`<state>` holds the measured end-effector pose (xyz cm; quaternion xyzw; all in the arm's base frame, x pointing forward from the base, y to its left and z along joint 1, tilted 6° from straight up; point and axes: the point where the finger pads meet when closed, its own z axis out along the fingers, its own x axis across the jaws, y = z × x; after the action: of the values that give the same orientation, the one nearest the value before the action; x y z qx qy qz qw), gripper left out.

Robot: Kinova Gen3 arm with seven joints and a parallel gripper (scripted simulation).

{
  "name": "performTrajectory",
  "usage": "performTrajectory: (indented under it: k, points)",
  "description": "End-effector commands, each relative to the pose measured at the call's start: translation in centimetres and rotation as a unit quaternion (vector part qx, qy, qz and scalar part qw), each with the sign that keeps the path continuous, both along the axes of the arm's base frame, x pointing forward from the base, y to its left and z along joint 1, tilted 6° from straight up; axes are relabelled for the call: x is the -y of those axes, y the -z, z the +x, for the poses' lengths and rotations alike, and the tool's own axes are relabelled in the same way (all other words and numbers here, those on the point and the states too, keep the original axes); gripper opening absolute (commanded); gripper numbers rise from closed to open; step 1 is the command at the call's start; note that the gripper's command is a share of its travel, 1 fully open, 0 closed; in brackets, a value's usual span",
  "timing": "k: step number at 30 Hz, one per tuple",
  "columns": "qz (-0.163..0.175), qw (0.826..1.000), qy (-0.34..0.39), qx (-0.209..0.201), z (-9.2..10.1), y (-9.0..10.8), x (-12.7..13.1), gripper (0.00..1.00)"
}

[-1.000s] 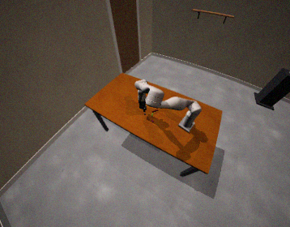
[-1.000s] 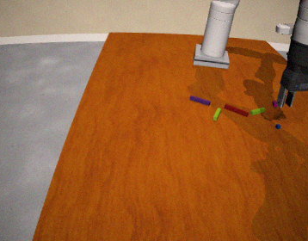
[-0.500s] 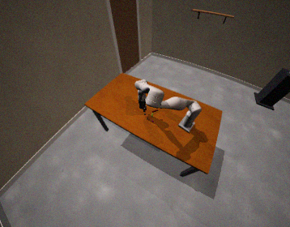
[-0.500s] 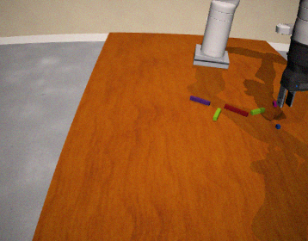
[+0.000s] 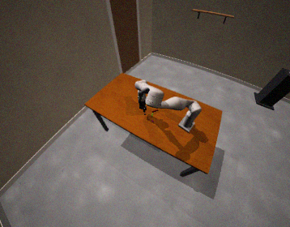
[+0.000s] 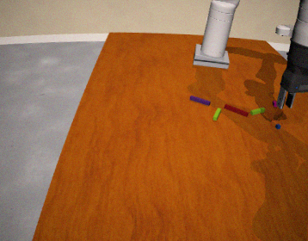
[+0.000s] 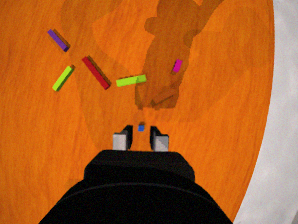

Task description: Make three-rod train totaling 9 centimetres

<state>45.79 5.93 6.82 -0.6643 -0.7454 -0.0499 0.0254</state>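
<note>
Gripper half-open, holding nothing, hovers over blue rod, w/ fingers pre-narrowed for a small pick, probably. Magenta rod lies beyond; purple rod far left: 1+2+6 candidates.
</note>
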Motion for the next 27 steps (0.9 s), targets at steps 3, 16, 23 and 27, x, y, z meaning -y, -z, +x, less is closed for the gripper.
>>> performTrajectory:
  k: [3, 16, 23, 27]
  points:
    - [0.000, 1.000, 0.001, 0.000, 0.0, 0.4, 0.0, 0.54]
    - [0.000, 1.000, 0.001, 0.000, 0.1, 1.8, -0.1, 0.54]
    - [0.000, 1.000, 0.001, 0.000, 0.2, 2.6, -0.2, 0.54]
    - [0.000, 1.000, 0.001, 0.000, 0.2, 3.2, -0.3, 0.54]
